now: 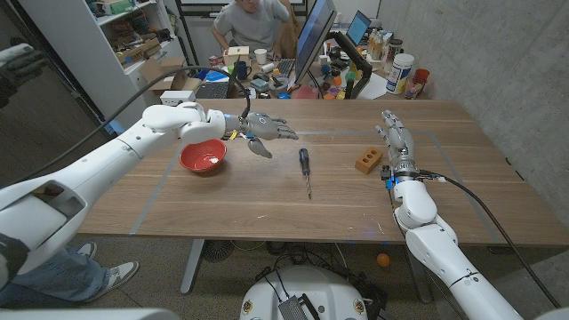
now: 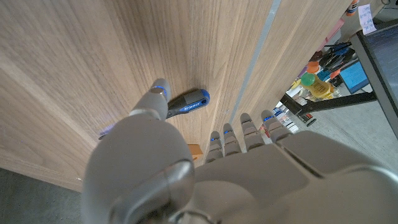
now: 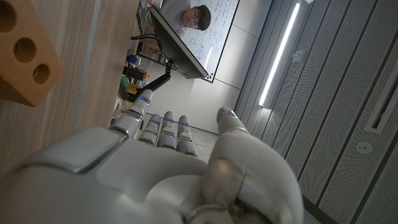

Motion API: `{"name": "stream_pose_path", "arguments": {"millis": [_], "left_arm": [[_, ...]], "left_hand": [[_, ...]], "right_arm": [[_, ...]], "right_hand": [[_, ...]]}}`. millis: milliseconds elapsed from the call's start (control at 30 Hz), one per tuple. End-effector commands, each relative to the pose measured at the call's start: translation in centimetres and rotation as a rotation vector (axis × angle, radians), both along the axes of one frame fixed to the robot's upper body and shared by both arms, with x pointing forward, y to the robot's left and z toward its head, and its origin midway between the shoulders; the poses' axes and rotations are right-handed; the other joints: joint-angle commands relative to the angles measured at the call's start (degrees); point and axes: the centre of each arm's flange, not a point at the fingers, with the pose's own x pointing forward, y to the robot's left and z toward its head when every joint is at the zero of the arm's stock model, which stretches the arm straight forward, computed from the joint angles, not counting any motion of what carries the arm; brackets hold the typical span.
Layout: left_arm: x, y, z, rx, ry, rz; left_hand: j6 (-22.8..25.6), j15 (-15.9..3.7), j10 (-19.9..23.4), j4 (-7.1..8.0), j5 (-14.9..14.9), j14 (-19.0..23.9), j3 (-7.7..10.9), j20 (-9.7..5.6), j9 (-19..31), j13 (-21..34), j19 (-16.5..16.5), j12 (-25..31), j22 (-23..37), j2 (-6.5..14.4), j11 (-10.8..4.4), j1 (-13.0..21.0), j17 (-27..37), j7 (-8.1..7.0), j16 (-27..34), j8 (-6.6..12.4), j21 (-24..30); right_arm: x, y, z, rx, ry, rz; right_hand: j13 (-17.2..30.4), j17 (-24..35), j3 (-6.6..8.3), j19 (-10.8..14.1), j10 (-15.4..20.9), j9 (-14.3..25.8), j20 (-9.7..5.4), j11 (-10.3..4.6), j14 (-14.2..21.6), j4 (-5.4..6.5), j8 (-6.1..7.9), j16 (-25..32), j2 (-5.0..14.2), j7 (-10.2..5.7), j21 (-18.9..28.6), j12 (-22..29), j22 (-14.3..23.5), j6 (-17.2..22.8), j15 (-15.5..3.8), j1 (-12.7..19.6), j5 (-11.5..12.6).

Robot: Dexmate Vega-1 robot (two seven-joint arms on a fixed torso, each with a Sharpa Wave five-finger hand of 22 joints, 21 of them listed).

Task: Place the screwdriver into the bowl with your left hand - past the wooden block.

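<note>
Fingers [image 1: 283,132] of the left hand [image 1: 265,132] reach out, spread and holding nothing, above the wooden worktop [image 1: 267,200] between the red round bowl [image 1: 203,156] and the blue-and-black-handled screwdriver [image 1: 305,169]. Beyond the screwdriver lies the small wooden block with three holes [image 1: 368,160], beside the right hand [image 1: 396,143], fingers straight, empty.

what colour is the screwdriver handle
Black with blue on the screwdriver handle, clearest in the left wrist view.

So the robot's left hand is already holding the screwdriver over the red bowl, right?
Not quite. The left hand is empty, fingers apart, beside the red bowl. The screwdriver lies on the table, between the bowl and the wooden block. The head view shows it.
</note>
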Motion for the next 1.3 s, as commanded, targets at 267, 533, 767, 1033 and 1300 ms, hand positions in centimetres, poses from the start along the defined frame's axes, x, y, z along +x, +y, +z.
{"name": "stream_pose_path", "arguments": {"millis": [267, 533, 767, 1033, 1300], "left_arm": [[0.4, -2.1, -0.5, 0.063, 0.058, 0.005], [0.7, -3.2, -0.8, 0.099, -0.014, -0.015], [1.5, -3.9, -0.9, 0.133, -0.066, -0.011], [2.0, -4.5, -0.9, 0.129, -0.1, -0.031], [2.9, -5.0, -1.3, 0.119, -0.095, -0.034]], "left_hand": [[2.2, 1.03, 2.3, 0.11, 0.5, -0.4, -0.29, 1.33, 0.2, 0.0, -0.4, 1.1, 0.3, -0.1, -0.21, 0.3, 0.2, -0.75, -0.4, 0.89, -0.3], [2.1, 1.11, 2.3, 0.08, 0.6, -0.5, -0.33, 1.52, 0.2, 0.1, -0.5, 1.0, 0.3, -0.1, -0.07, 0.4, 0.2, -0.73, -0.5, 0.82, -0.4], [1.9, 1.02, 2.2, 0.03, 0.6, -0.5, -0.32, 1.5, 0.2, 0.1, -0.3, 0.9, 0.3, 0.0, -0.23, 0.5, 0.2, -0.73, -0.5, 0.7, -0.3], [1.8, 0.78, 2.8, -0.09, 0.6, 0.2, -0.24, 1.54, 0.2, 0.1, -0.2, 1.1, 0.3, 0.2, -0.47, 1.0, 0.2, -0.77, -0.2, 0.64, -0.4], [3.3, 0.34, 4.1, -0.3, 0.6, 1.2, -0.16, 2.11, 0.3, 0.3, 0.5, 1.5, 0.3, 0.2, -0.82, 1.7, 0.3, -1.33, 0.0, 1.17, -0.2]], "right_arm": [[0.3, -0.3, -0.1, 0.016, 0.001, 0.0], [0.3, -0.6, -0.8, 0.035, 0.004, -0.004], [0.3, -1.1, -1.2, 0.049, 0.003, -0.013], [0.5, -1.4, -1.9, 0.066, 0.007, -0.018], [0.6, -1.9, -2.1, 0.073, 0.005, -0.025]], "right_hand": [[0.2, 0.2, -0.05, 0.1, 0.1, 0.2, 0.37, 0.25, 0.4, 0.05, -0.09, -0.1, 0.0, -0.37, -0.2, -0.1, 0.3, 0.1, 0.26, -0.1, 0.4], [0.2, 0.2, -0.09, 0.0, 0.2, 0.2, 0.39, 0.24, 0.5, 0.02, -0.07, -0.1, 0.0, -0.41, -0.2, -0.1, 0.3, 0.1, 0.3, -0.1, 0.4], [0.2, 0.2, -0.11, 0.0, 0.2, 0.2, 0.42, 0.26, 0.4, 0.01, -0.08, -0.1, -0.01, -0.43, -0.2, -0.1, 0.3, 0.1, 0.3, -0.1, 0.4], [0.2, 0.1, -0.18, -0.1, 0.2, 0.2, 0.47, 0.3, 0.5, -0.02, -0.07, -0.1, -0.1, -0.42, -0.2, -0.1, 0.3, 0.1, 0.35, -0.2, 0.4], [0.2, 0.1, -0.26, -0.1, 0.2, 0.2, 0.56, 0.34, 0.7, -0.04, -0.09, 0.0, -0.19, -0.48, -0.2, -0.2, 0.3, 0.1, 0.4, -0.2, 0.4]]}}
